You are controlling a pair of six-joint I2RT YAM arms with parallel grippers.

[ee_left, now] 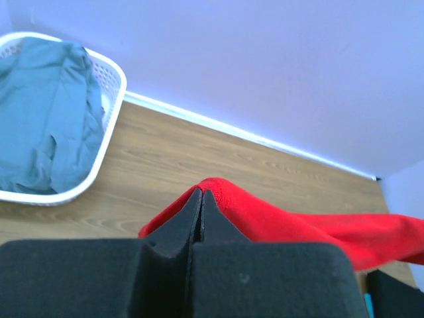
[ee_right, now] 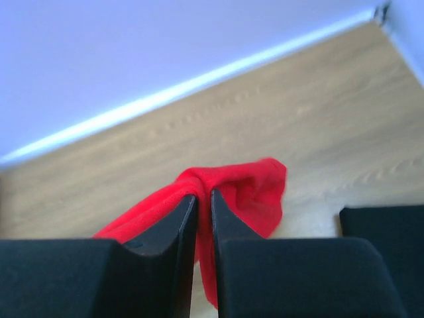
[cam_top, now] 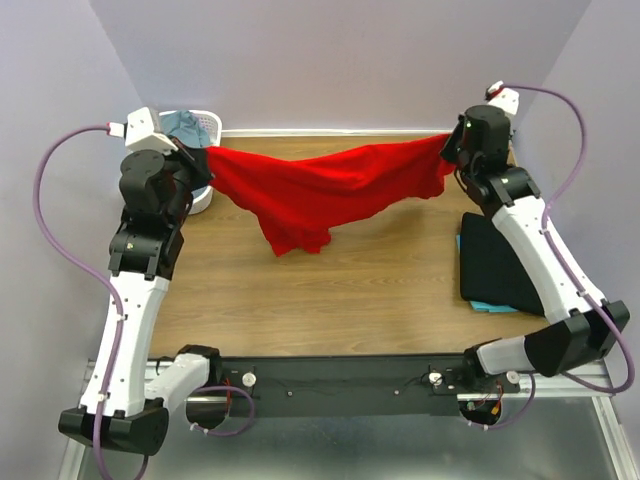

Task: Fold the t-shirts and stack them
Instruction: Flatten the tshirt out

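Jaws of the left gripper (ee_left: 201,193) and the right gripper (ee_right: 204,195) are each closed tight on one end of the red t-shirt (cam_top: 320,190), which sags between them over the table (cam_top: 350,290), so I judge spreading is in hand, lowering it flat comes next, and no label or writing is readable.

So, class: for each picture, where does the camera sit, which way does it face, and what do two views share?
Top external: above and behind the arms, looking down at the table; both arms show.
Left wrist: on the left arm, facing the back wall and white basket; left gripper shows.
Right wrist: on the right arm, facing the back wall; right gripper shows.
Shared: both wrist views see the red t-shirt.
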